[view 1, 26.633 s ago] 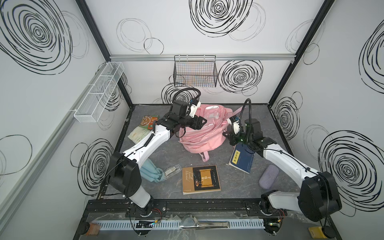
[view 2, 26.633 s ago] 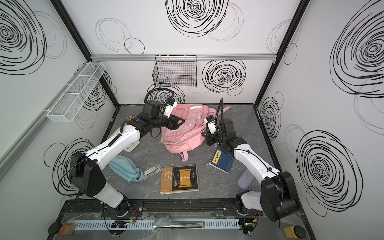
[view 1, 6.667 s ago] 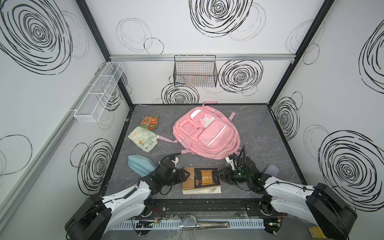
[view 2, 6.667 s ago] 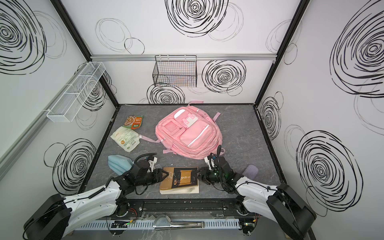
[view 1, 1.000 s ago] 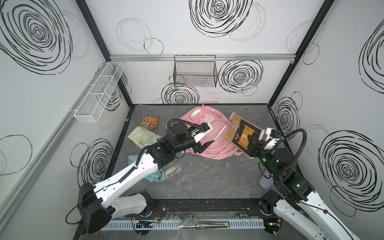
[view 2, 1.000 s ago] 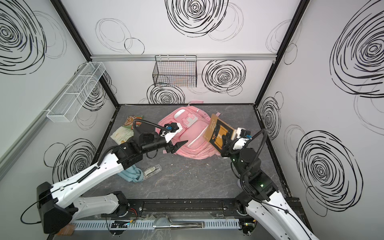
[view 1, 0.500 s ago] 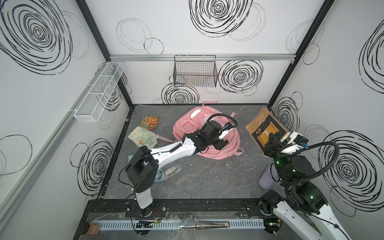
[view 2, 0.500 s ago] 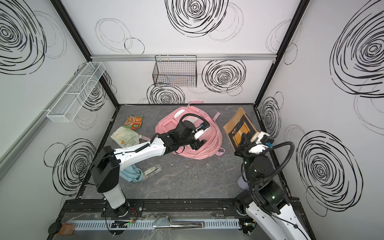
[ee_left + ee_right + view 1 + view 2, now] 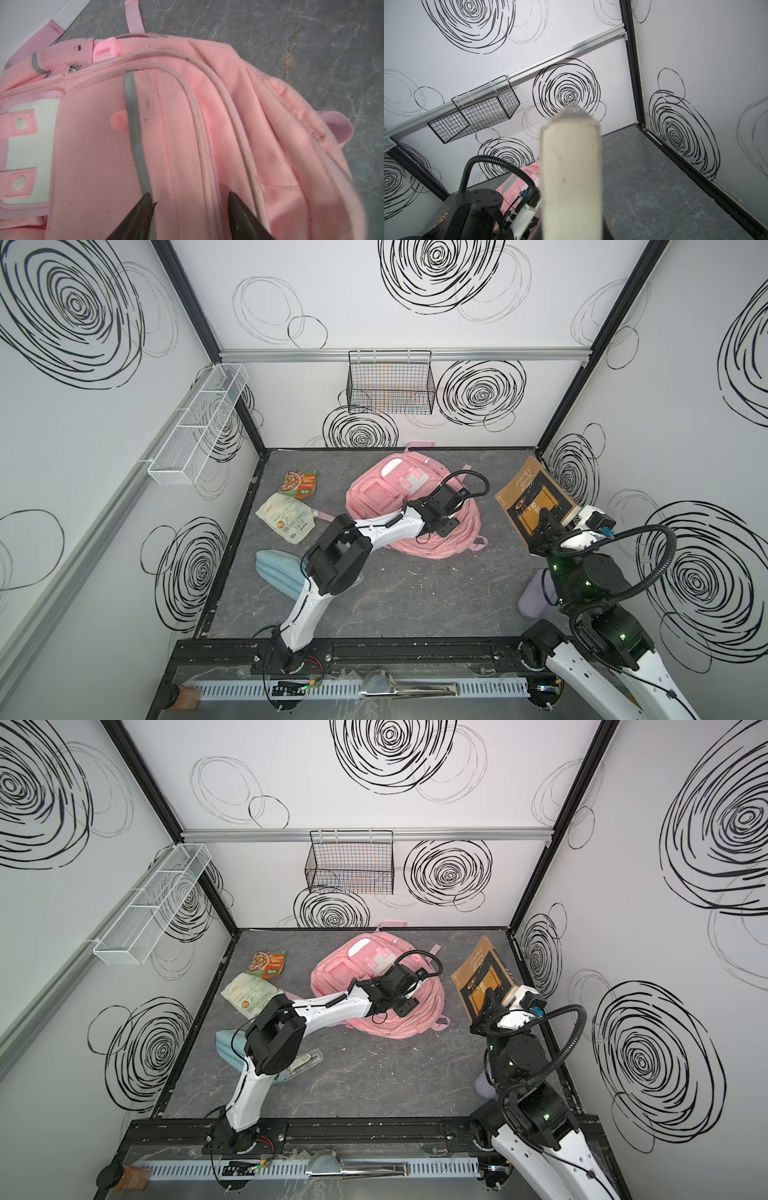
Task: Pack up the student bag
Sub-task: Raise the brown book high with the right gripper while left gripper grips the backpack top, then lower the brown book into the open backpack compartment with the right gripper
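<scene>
Moved over the last second: left gripper (image 9: 190, 199) has crossed from the bag's left side to its right half, with its jaws narrower. The book (image 9: 528, 493) has gone from above the bag to the right wall.

- Student bag (image 9: 390, 506), 1: pink, lying front-up on the floor (image 9: 415, 593), far middle. Long axis runs far to near, slanting right at the near end; top loop points at the far wall.
- Left gripper, 1: over the bag's right half, fingertips apart, set either side of a zip line.
- Right gripper (image 9: 542, 519), 1: clamped on the brown book, which is held up tilted by the right wall, apart from the bag.
- Snack pouches, 2: orange snack pouch (image 9: 300, 485) and cream snack pouch (image 9: 289, 518), just beside each other, left of the bag.
- Blue pouch (image 9: 276, 576), 1: near left.
- Clear pencil case (image 9: 305, 1058), 1: beside it.
- Lilac pouch (image 9: 534, 597), 1: near right.
- Wire baskets, 2: black wire basket (image 9: 390, 385) on the far wall, white wire basket (image 9: 195, 435) on the left wall.
</scene>
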